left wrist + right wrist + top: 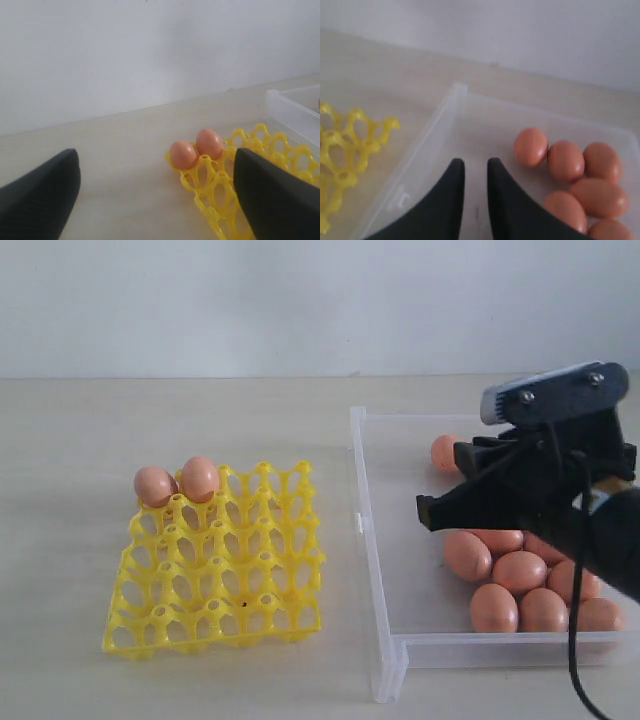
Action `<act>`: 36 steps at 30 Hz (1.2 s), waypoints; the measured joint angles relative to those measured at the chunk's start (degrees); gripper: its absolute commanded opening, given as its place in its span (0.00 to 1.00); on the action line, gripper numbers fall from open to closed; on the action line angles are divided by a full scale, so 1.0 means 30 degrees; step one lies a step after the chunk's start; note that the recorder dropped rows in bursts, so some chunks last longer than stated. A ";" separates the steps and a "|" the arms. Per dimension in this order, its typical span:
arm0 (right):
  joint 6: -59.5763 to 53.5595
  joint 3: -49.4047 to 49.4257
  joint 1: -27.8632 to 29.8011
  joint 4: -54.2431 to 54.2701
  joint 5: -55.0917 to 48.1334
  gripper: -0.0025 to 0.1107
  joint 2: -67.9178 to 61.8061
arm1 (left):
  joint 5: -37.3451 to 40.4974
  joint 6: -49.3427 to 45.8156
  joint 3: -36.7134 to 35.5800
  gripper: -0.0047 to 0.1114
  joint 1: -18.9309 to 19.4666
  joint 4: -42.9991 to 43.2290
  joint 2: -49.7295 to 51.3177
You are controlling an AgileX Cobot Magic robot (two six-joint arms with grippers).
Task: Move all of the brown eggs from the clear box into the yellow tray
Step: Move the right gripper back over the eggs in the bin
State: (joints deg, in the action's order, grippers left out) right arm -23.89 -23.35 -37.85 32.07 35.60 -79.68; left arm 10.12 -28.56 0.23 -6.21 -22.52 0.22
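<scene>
Off to the left, left gripper (155, 167) spread wide with nothing between its fingers, facing the back corner of the yellow tray (250, 585). In that corner, two eggs (155, 486) seated side by side and touching, with every other cup bare. Next along, near the tray but not touching it, the clear box (368, 550), with a small tab (357, 523) on the wall facing the tray. Above the bare left part of the box floor, right gripper (476, 162), fingers barely parted to a narrow slit and pinching nothing, tips pointing toward the tray side. Further right and toward the front wall, the heap of remaining eggs (520, 570), packed against one another; nearest of them (467, 555) off to the side of the fingertips and lower, not between them. Toward the back wall, one egg with others right beside it, partly hidden behind the gripper. Judging from this: right arm far nearer the heap, so best placed for the pick. Likely needs a wider spread, a shift right toward the front wall, then a descent to straddle the nearest egg. Appears to lie on its side, long axis slightly tilted, exact heading hard to tell. No brand, label or readable writing anywhere
</scene>
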 measured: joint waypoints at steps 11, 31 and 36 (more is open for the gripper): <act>-0.1197 -0.9502 0.6970 -0.1112 -1.8462 0.40 -0.3391 | 0.0000 0.0000 0.0000 0.71 0.0000 0.0000 0.0000; 0.6006 -1.7276 0.7715 -1.1221 -2.5771 0.40 -1.1151 | 0.0000 0.0000 0.0000 0.71 0.0000 0.0000 0.0000; 0.5974 -1.8463 0.7715 -1.1497 -2.6505 0.40 -1.1860 | 0.0000 0.0000 0.0000 0.71 0.0000 0.0000 0.0000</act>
State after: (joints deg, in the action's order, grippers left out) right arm -5.97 -78.74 -14.71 -2.42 -43.92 -115.26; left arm 10.12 -28.56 0.23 -6.21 -22.52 0.22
